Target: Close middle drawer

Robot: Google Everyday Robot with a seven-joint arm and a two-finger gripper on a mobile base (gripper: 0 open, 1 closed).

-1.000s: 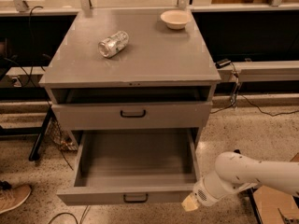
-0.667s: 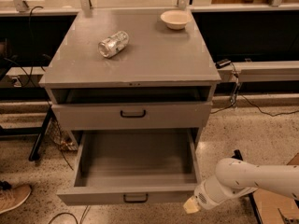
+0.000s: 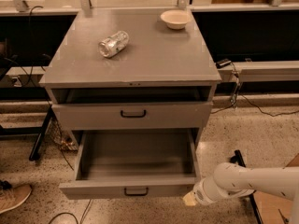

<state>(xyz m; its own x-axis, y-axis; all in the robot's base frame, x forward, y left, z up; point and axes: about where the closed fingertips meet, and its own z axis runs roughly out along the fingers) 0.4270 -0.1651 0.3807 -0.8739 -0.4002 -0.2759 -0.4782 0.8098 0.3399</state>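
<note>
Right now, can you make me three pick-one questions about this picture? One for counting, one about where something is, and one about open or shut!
1. How many things lie on the cabinet top?
A) one B) two C) five
2. Where is the robot's hand?
A) on the cabinet top B) high up above everything C) low down beside the front right corner of the middle drawer
3. The middle drawer is:
A) pulled out B) pushed shut C) full of toys

Answers:
1 B: there is just a can and a bowl.
2 C: the hand sits near the floor at that corner.
3 A: its tray sticks out in front of the cabinet.
</note>
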